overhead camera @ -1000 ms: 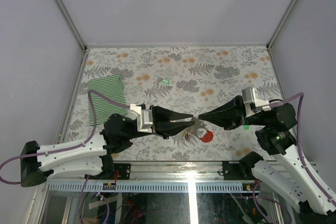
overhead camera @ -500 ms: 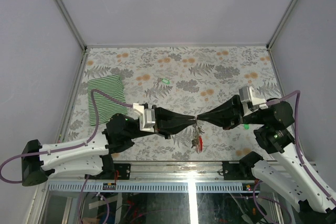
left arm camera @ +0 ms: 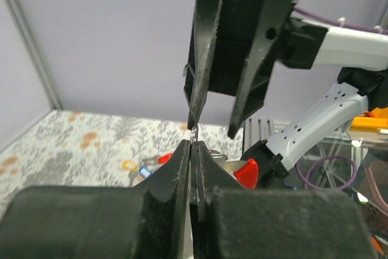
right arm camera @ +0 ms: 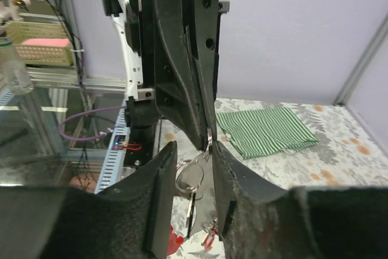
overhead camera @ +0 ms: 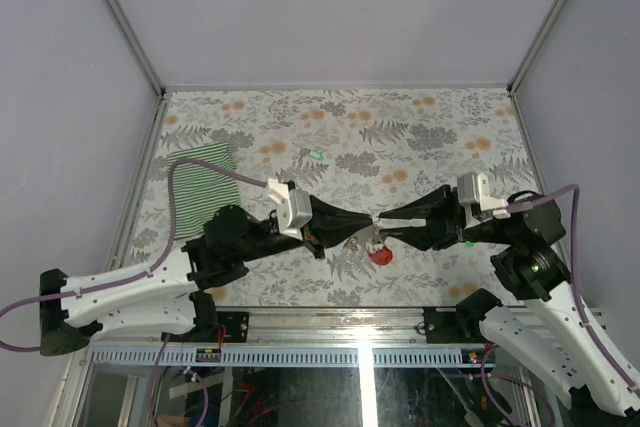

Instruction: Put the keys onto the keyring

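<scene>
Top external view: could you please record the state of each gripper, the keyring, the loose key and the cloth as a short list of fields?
left gripper: shut on the keyring's wire
right gripper: open, fingertips either side of the left gripper's tip
keyring: hangs below the meeting tips, its red end lowest
green key: lies loose, farther back, apart from both arms
striped cloth: flat, far left

Bright even light, soft shadows, blurred wrist-view foregrounds
</scene>
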`<action>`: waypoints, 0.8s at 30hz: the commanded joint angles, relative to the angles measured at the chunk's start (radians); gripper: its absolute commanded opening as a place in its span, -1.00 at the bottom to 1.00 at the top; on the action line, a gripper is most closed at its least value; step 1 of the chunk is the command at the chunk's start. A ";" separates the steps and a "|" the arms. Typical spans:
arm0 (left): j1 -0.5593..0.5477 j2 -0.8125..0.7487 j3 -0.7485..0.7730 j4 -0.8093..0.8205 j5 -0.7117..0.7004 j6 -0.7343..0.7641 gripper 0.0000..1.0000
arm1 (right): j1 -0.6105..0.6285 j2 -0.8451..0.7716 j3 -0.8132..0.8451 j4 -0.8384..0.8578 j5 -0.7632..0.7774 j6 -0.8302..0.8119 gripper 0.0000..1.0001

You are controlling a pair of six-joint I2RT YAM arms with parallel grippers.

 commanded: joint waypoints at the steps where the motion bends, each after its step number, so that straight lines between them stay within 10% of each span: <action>1: 0.021 -0.016 0.187 -0.368 -0.066 0.026 -1.00 | 0.000 -0.039 0.066 -0.125 0.073 -0.127 -0.22; 13: 0.037 0.262 0.743 -1.296 -0.025 0.120 -1.00 | -0.001 -0.083 0.056 -0.319 0.207 -0.243 0.01; 24: 0.036 0.328 0.848 -1.448 0.000 0.152 -1.00 | -0.001 -0.113 -0.043 -0.234 0.178 -0.198 0.19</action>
